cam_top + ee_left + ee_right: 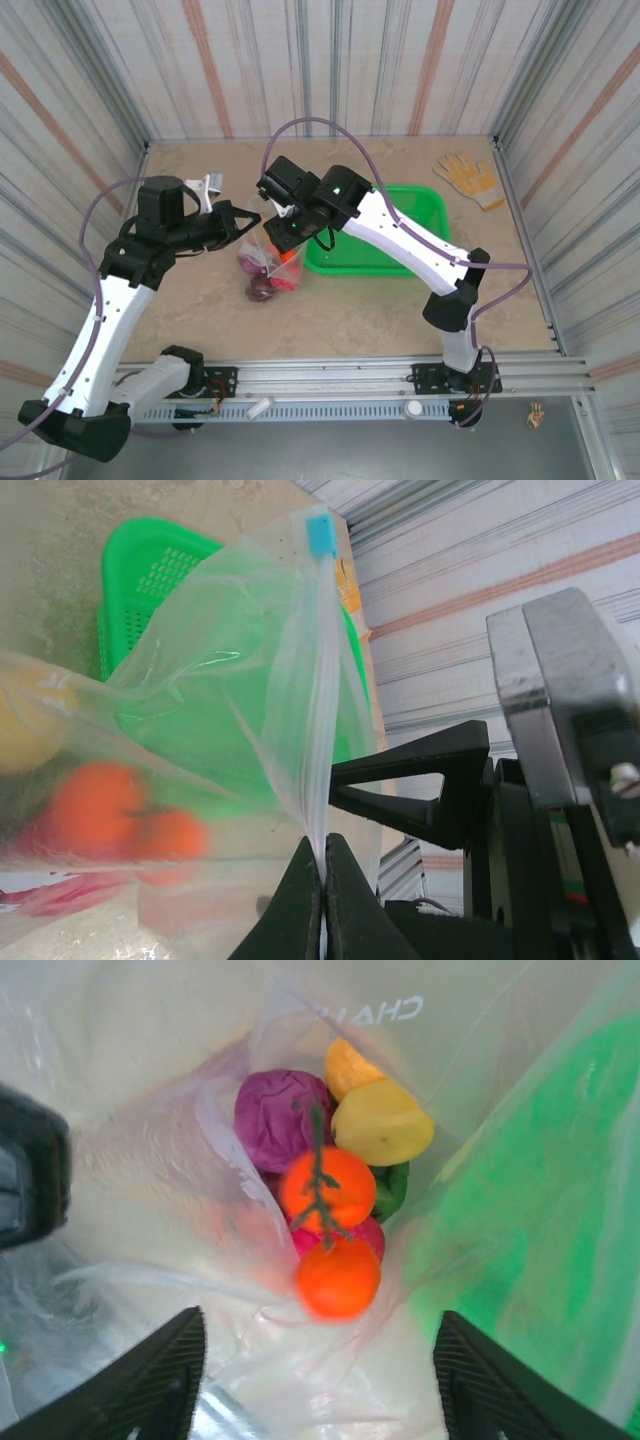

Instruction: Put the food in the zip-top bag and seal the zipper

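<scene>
The clear zip-top bag (266, 262) hangs above the table between both arms, with the food (272, 282) bunched in its bottom. My left gripper (325, 870) is shut on the bag's top edge, the zipper (312, 680), which runs up to a blue slider (319, 532). My right gripper (320, 1385) is open and looks straight down into the bag's mouth, a finger on either side. Inside lie a purple piece (275, 1115), a yellow one (382, 1125), two orange tomatoes (330, 1230) on a green stem, and pink and green bits beneath.
The green mesh basket (385, 232) sits just right of the bag, under the right arm. A yellow glove (468, 178) lies at the far right corner. Striped walls (330, 60) enclose the table.
</scene>
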